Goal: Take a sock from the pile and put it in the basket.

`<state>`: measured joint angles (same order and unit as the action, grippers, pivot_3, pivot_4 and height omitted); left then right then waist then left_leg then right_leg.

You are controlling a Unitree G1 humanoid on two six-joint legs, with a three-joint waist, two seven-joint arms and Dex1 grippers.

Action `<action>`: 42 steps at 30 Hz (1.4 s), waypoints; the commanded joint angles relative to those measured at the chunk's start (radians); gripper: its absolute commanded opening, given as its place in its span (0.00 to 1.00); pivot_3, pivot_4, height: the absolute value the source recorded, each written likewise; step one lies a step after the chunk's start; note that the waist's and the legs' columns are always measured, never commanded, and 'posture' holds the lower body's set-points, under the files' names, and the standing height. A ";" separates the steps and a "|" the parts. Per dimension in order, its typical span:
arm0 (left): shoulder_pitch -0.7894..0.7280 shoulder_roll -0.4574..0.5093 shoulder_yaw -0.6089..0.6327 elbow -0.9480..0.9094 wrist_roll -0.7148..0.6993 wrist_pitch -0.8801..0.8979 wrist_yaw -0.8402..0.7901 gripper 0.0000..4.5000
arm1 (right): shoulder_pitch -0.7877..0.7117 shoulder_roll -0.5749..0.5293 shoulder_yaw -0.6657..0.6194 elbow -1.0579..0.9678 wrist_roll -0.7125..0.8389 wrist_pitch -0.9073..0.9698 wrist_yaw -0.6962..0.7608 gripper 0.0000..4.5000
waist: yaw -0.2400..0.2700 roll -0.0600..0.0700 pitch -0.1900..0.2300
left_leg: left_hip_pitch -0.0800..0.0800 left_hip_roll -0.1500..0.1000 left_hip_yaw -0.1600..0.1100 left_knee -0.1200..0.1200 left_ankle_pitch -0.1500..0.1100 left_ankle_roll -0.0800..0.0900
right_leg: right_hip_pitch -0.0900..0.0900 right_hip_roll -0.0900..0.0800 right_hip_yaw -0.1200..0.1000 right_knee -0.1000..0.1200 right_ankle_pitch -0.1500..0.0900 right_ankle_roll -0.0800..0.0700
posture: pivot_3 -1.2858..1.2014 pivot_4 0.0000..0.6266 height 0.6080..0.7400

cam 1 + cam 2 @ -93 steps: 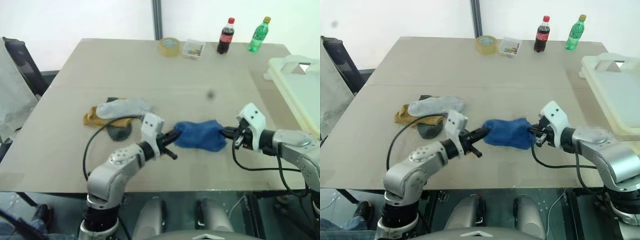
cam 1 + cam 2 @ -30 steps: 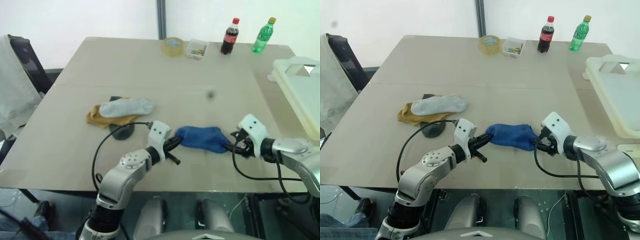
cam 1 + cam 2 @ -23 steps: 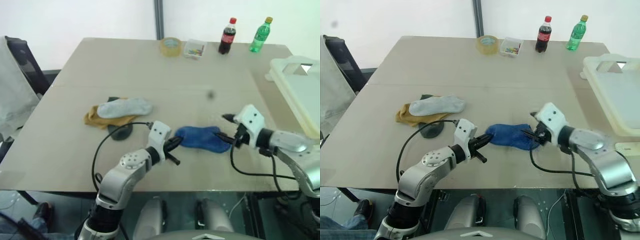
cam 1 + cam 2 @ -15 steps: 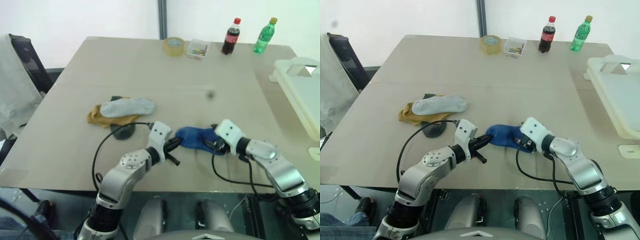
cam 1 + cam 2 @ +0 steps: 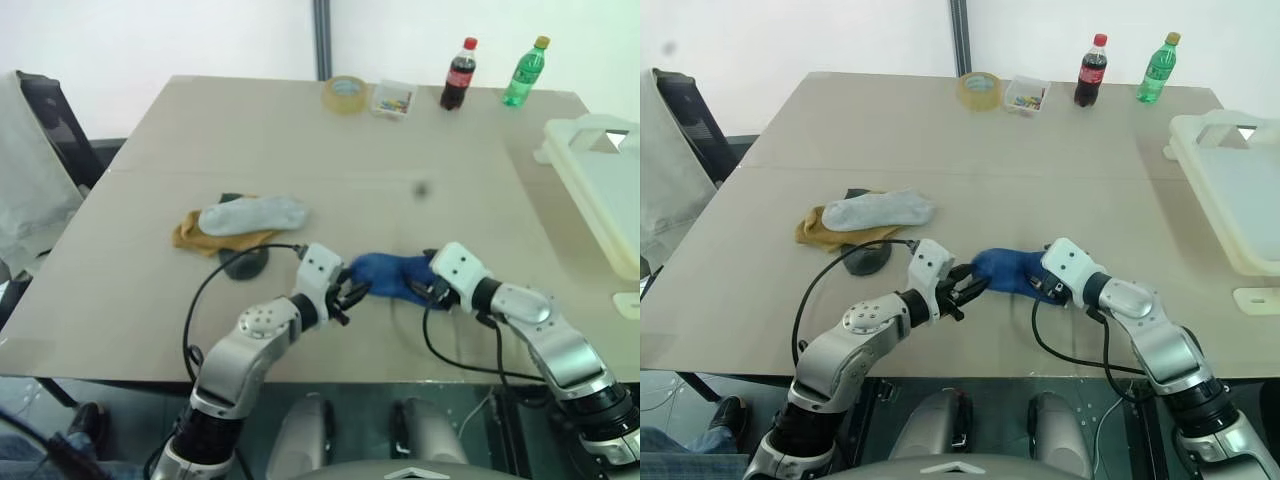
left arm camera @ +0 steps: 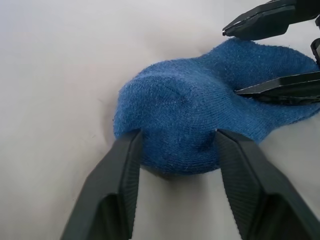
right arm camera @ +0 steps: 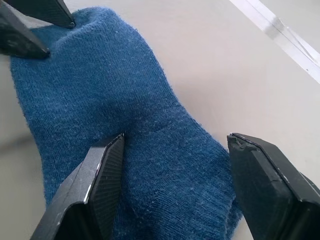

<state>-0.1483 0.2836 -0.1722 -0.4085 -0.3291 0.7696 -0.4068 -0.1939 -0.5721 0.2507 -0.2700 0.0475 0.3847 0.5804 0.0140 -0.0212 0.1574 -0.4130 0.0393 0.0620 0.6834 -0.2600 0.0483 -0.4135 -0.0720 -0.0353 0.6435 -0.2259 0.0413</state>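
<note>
Right wrist view showed our right gripper (image 7: 172, 187) and left gripper (image 6: 177, 187) both parted astride the sock (image 7: 120, 130), gripping nothing, so we judged one should close deep on the thick middle fold.

We see the white basket (image 5: 600, 190) cut off at the three o'clock edge, the mustard-yellow sock (image 5: 190, 238) and a dark sock (image 5: 243, 262) largely hidden beneath the grey sock (image 5: 250, 214), and the clear box's (image 5: 391, 98) coloured contents too small to identify.

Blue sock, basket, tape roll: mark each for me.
blue sock (image 6: 190, 117): left wrist view, middle of the knit.
basket (image 5: 1225, 190): right eye view, pale inside wall.
tape roll (image 5: 344, 93): left eye view, its ring.
</note>
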 commanded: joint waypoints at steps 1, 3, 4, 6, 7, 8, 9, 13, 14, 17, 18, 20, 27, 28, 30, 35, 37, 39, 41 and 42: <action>-0.018 -0.054 0.137 0.052 -0.116 0.094 0.016 0.49 | 0.023 0.000 0.006 0.026 -0.022 0.017 0.008 0.75 | 0.000 0.000 0.000 | 0.000 0.000 0.000 0.000 0.000 0.000 | 0.000 0.000 0.000 0.000 0.000 0.000 | 0.52 0.24 1.00; -0.048 -0.068 0.188 0.116 -0.178 0.156 -0.007 0.49 | 0.017 0.008 0.009 0.035 -0.025 0.023 0.006 0.75 | 0.000 -0.001 -0.001 | 0.000 0.000 0.000 0.000 0.000 0.000 | 0.000 0.000 0.000 0.000 0.000 0.000 | 0.52 0.24 1.00; -0.074 -0.072 0.221 0.154 -0.221 0.210 -0.016 0.49 | 0.014 0.010 0.014 0.039 -0.030 0.023 0.008 0.75 | 0.000 -0.001 -0.002 | 0.001 0.000 -0.001 0.001 0.000 0.000 | 0.002 0.000 -0.001 0.000 0.000 0.001 | 0.52 0.24 1.00; -0.133 -0.059 0.272 0.238 -0.262 0.322 -0.006 0.49 | 0.012 0.017 0.011 0.039 -0.031 0.029 0.006 0.75 | 0.001 -0.001 -0.003 | 0.002 -0.001 0.000 0.001 0.000 0.000 | 0.002 0.000 -0.001 0.000 0.000 0.000 | 0.52 0.24 1.00; -0.157 -0.040 0.275 0.266 -0.282 0.371 -0.023 0.49 | 0.012 0.019 0.010 0.039 -0.033 0.031 0.004 0.75 | 0.000 -0.002 -0.005 | 0.003 -0.001 -0.001 0.001 0.000 0.000 | 0.003 0.001 -0.001 0.001 0.000 0.001 | 0.52 0.24 1.00; -0.171 -0.026 0.272 0.282 -0.295 0.400 -0.035 0.49 | 0.012 0.020 0.008 0.040 -0.035 0.033 0.003 0.75 | -0.001 -0.001 -0.006 | 0.004 -0.001 -0.001 0.001 0.000 0.000 | 0.003 0.002 -0.001 0.001 -0.001 0.002 | 0.52 0.24 1.00; -0.184 -0.019 0.274 0.296 -0.315 0.430 -0.048 0.49 | 0.012 0.022 0.008 0.041 -0.038 0.033 0.003 0.75 | -0.002 0.000 -0.007 | 0.004 -0.001 -0.001 0.001 0.000 0.000 | 0.004 0.002 0.000 0.002 -0.001 0.002 | 0.52 0.24 1.00; -0.261 -0.025 0.264 0.392 -0.427 0.556 -0.154 0.49 | 0.018 0.031 0.016 0.038 -0.048 0.035 0.001 0.75 | -0.001 0.001 -0.009 | 0.005 -0.001 0.000 0.001 0.000 0.000 | 0.004 0.002 0.001 0.002 0.000 0.000 | 0.52 0.24 1.00; -0.278 -0.029 0.256 0.425 -0.437 0.578 -0.170 0.49 | 0.018 0.034 0.018 0.036 -0.050 0.036 0.001 0.75 | -0.001 0.001 -0.009 | 0.005 -0.001 0.000 0.001 0.000 0.000 | 0.004 0.001 0.001 0.002 0.000 0.000 | 0.52 0.24 1.00; -0.319 -0.033 0.217 0.504 -0.438 0.611 -0.208 0.49 | 0.017 0.039 0.020 0.034 -0.057 0.039 0.003 0.75 | -0.001 0.000 -0.009 | 0.005 -0.002 0.000 0.001 0.000 0.000 | 0.004 0.001 0.002 0.002 0.000 0.000 | 0.52 0.24 1.00; -0.332 -0.040 0.212 0.527 -0.439 0.612 -0.221 0.49 | 0.017 0.041 0.019 0.034 -0.060 0.039 0.004 0.75 | -0.001 0.000 -0.009 | 0.005 -0.002 0.000 0.001 0.000 0.000 | 0.004 0.001 0.002 0.002 0.000 0.000 | 0.52 0.24 1.00; -0.366 -0.063 0.212 0.592 -0.427 0.588 -0.232 0.49 | 0.017 0.042 0.018 0.036 -0.064 0.039 0.006 0.75 | -0.001 0.000 -0.009 | 0.005 -0.002 0.000 0.001 0.000 0.000 | 0.004 0.001 0.002 0.002 0.000 0.000 | 0.52 0.24 1.00; -0.452 -0.137 0.356 0.733 -0.478 0.492 -0.250 0.49 | 0.019 0.045 0.014 0.036 -0.075 0.041 0.002 0.75 | -0.002 0.000 -0.009 | 0.005 -0.002 0.000 0.001 0.000 0.000 | 0.004 0.001 0.002 0.002 0.000 0.000 | 0.52 0.24 1.00; -0.450 -0.140 0.368 0.721 -0.484 0.474 -0.257 0.49 | 0.020 0.046 0.013 0.035 -0.076 0.041 0.001 0.75 | -0.003 0.000 -0.009 | 0.004 -0.001 0.000 0.001 0.000 0.000 | 0.004 0.001 0.002 0.002 0.000 0.000 | 0.52 0.24 1.00; -0.438 -0.141 0.376 0.687 -0.488 0.431 -0.280 0.49 | 0.023 0.046 0.012 0.034 -0.077 0.041 0.000 0.75 | -0.003 0.000 -0.009 | 0.003 -0.001 0.000 0.001 0.000 0.000 | 0.002 0.001 0.002 0.002 0.000 0.000 | 0.52 0.24 1.00; -0.422 -0.150 0.398 0.690 -0.461 0.324 -0.276 0.49 | 0.022 0.049 0.015 0.036 -0.079 0.039 0.001 0.75 | -0.002 0.000 -0.009 | 0.002 -0.001 0.000 0.001 0.000 0.000 | 0.002 0.001 0.002 0.002 0.000 0.000 | 0.52 0.24 1.00; -0.420 -0.154 0.394 0.696 -0.466 0.325 -0.275 0.49 | 0.019 0.050 0.017 0.040 -0.081 0.037 0.002 0.75 | -0.002 0.000 -0.009 | 0.002 -0.001 0.000 0.001 0.000 0.000 | 0.002 0.001 0.002 0.002 0.000 0.000 | 0.52 0.24 1.00; -0.416 -0.169 0.378 0.683 -0.475 0.333 -0.278 0.49 | 0.017 0.050 0.018 0.044 -0.082 0.033 0.004 0.75 | -0.003 0.000 -0.009 | 0.002 -0.001 0.000 0.001 0.000 0.000 | 0.002 0.001 0.002 0.002 0.000 0.000 | 0.52 0.24 1.00; -0.413 -0.184 0.365 0.671 -0.482 0.343 -0.280 0.49 | 0.015 0.049 0.019 0.047 -0.083 0.031 0.006 0.75 | -0.003 0.000 -0.009 | 0.002 -0.001 0.000 0.001 0.000 0.000 | 0.002 0.001 0.002 0.001 0.000 0.000 | 0.52 0.24 1.00; -0.414 -0.194 0.364 0.666 -0.494 0.360 -0.279 0.49 | 0.014 0.049 0.019 0.048 -0.084 0.029 0.007 0.75 | -0.003 0.000 -0.009 | 0.002 -0.001 0.000 0.001 0.000 0.000 | 0.002 0.001 0.002 0.001 0.000 0.000 | 0.52 0.24 1.00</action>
<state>-0.5588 0.1064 0.2022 0.2965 -0.7880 1.1104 -0.6739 -0.1939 -0.5221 0.2484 -0.2593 -0.0134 0.3972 0.5818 0.0114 -0.0214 0.1483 -0.4111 0.0383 0.0619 0.6845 -0.2598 0.0480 -0.4114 -0.0711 -0.0334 0.6449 -0.2258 0.0410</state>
